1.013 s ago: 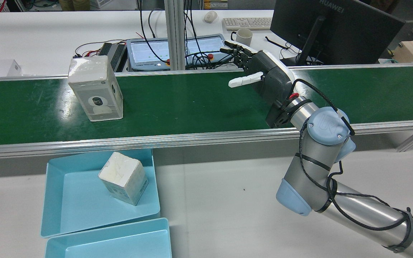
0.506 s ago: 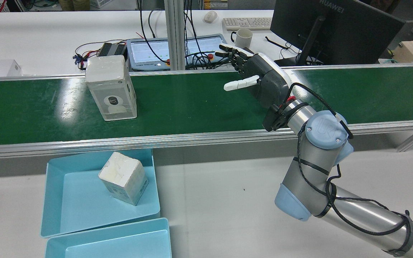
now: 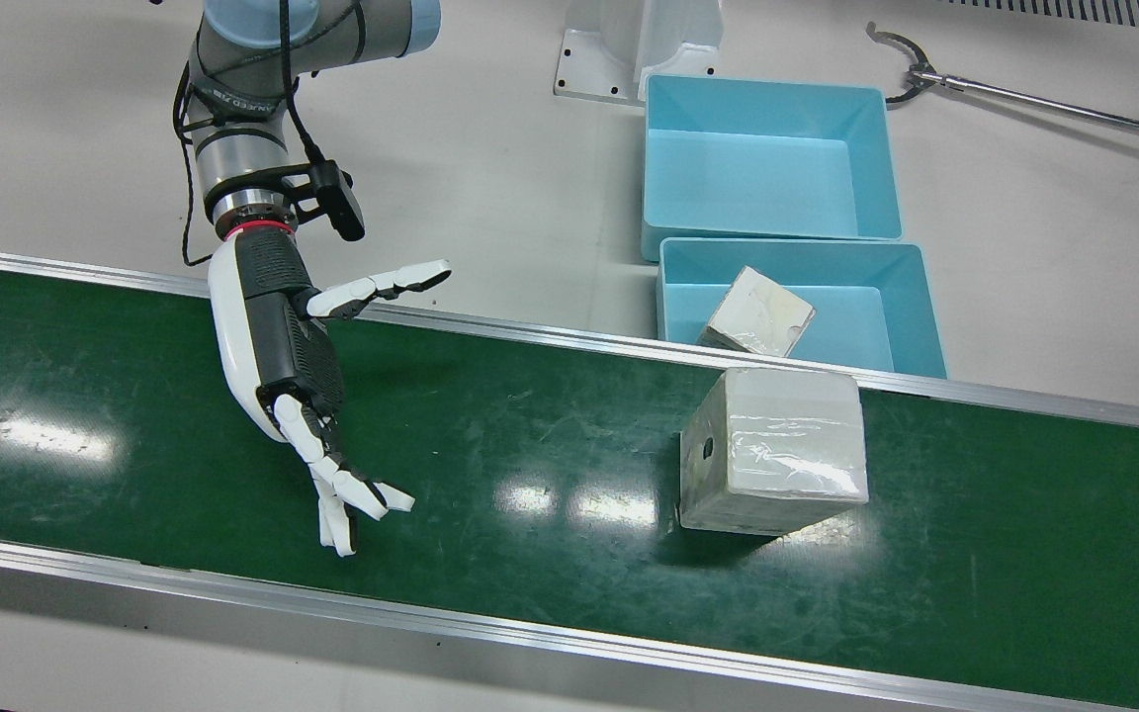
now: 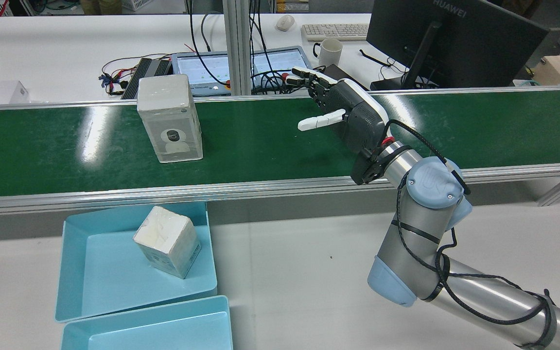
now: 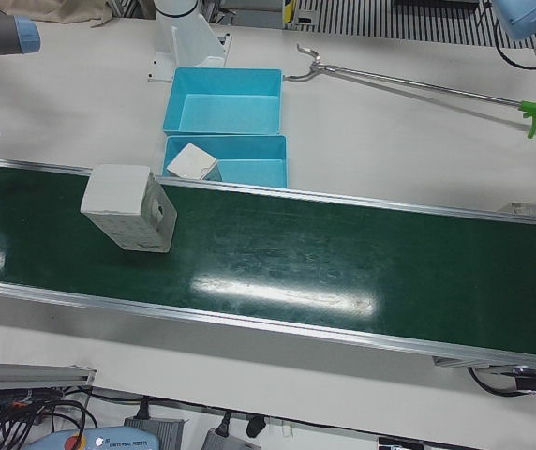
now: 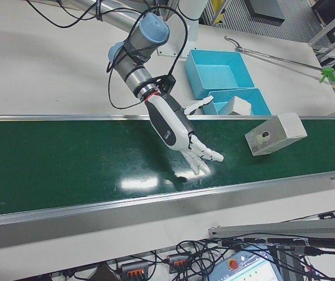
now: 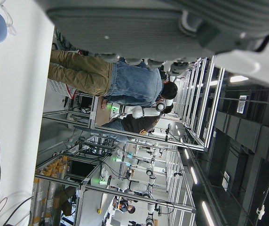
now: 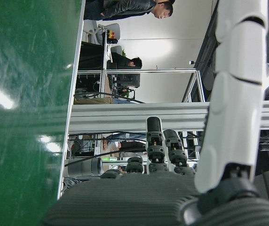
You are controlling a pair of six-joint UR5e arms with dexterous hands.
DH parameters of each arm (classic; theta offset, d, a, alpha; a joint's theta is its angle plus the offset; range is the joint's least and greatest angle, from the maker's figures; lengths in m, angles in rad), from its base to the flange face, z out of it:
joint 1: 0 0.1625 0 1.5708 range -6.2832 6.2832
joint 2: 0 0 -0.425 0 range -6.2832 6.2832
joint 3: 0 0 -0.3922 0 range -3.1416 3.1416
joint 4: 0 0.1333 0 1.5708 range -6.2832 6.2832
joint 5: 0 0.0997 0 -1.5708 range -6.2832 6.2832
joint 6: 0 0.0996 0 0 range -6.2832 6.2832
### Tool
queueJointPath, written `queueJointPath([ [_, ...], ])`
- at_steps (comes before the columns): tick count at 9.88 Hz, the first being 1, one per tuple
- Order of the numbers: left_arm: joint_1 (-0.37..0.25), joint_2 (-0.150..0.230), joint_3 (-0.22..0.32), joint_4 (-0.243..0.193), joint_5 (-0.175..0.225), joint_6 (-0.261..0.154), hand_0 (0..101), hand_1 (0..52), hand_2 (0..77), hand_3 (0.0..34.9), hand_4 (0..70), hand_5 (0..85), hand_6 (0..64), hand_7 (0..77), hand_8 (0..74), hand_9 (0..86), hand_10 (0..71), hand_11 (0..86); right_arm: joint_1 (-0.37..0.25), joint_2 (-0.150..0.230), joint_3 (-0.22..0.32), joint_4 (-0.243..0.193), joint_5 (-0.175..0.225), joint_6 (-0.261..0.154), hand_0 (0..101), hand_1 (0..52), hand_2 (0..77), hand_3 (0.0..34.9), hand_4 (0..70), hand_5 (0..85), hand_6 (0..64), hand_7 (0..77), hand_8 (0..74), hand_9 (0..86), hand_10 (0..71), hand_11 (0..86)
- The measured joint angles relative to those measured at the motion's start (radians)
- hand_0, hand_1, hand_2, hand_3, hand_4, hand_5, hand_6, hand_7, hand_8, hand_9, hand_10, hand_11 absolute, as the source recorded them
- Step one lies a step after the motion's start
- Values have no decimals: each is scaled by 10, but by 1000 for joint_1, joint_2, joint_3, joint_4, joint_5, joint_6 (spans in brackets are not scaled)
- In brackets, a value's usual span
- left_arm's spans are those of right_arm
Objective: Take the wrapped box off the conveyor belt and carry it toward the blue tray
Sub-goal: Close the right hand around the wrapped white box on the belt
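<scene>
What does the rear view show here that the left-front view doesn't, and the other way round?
Only the rear view shows the right hand, open above the conveyor belt, plus the monitor, keyboard and mug behind it. Only the left-front view shows the long reacher tool with its green handle lying on the table. Both show the wrapped box standing on the belt, and the two blue trays, the nearer blue tray holding another wrapped box.
</scene>
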Motion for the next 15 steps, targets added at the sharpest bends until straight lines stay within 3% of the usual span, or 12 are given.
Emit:
queueJointPath([
  [3, 0, 0, 0, 0, 0, 0, 0, 0, 11, 0, 0, 11, 5, 5, 5, 0, 5, 5, -4, 9, 0, 2, 2, 2, 475, 142, 98, 3, 109, 120, 65, 207, 11, 44, 0, 11],
  [15, 0, 0, 0, 0, 0, 0, 0, 0, 5, 0, 0, 11, 5, 5, 5, 0, 5, 5, -10, 8, -3, -1, 17, 0, 471, 142, 104, 1, 104, 120, 65, 202, 16, 49, 0, 11],
])
